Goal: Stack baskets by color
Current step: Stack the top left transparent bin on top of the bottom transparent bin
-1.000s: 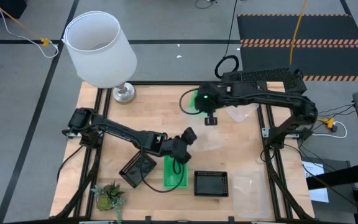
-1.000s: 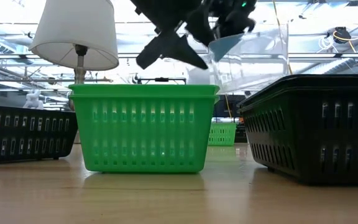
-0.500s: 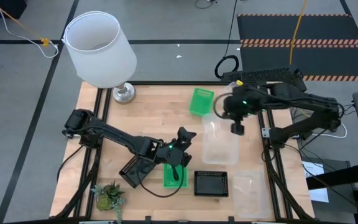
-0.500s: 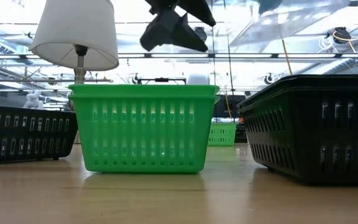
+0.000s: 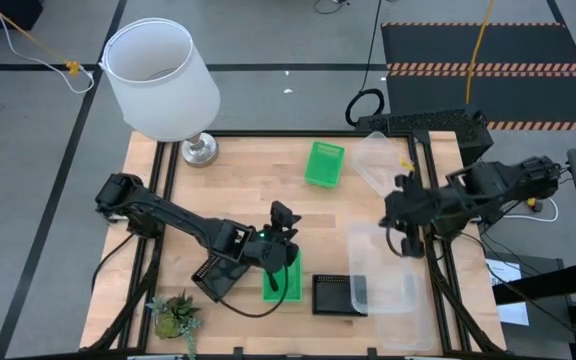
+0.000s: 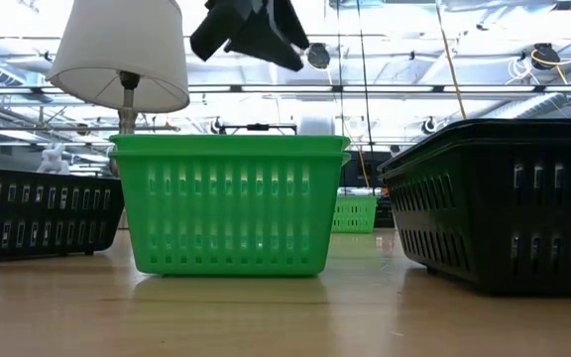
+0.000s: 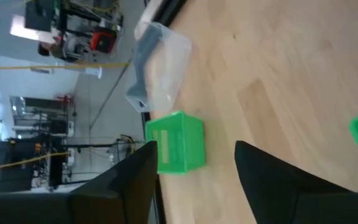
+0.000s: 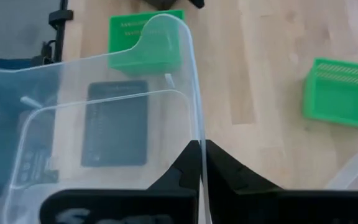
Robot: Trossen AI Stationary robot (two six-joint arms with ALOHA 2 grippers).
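My right gripper point(image 5: 405, 243) point(image 8: 202, 152) is shut on a clear basket point(image 5: 380, 270), held up over the table's near right part. My left gripper point(image 5: 283, 222) point(image 6: 251, 30) point(image 7: 194, 171) hovers open above a green basket point(image 5: 281, 280) point(image 6: 228, 203) that stands on its base near the front edge; nothing is between its fingers. Black baskets stand to that basket's left point(image 5: 218, 270) and right point(image 5: 336, 294). A second green basket point(image 5: 324, 163) and another clear basket point(image 5: 378, 160) sit at the far side. My right gripper pinches the clear basket's side wall at its rim point(image 8: 197, 134), one finger inside the basket and one outside. The fingers come slanting down from above. The basket is lifted clear of the table, its open side up, overlapping the right black basket's edge in the high view.
A white lamp point(image 5: 160, 80) stands at the far left corner and a small potted plant point(image 5: 176, 315) at the near left corner. A further clear basket point(image 5: 408, 325) seems to lie at the near right, under the held one. Bare wood shows in the table's middle.
My right gripper has carried the clear basket from the far middle, beside the far green basket, toward the table's right and near edges, rising as it went; the far green basket now shows uncovered. My left gripper has risen a little over the near green basket and rolled.
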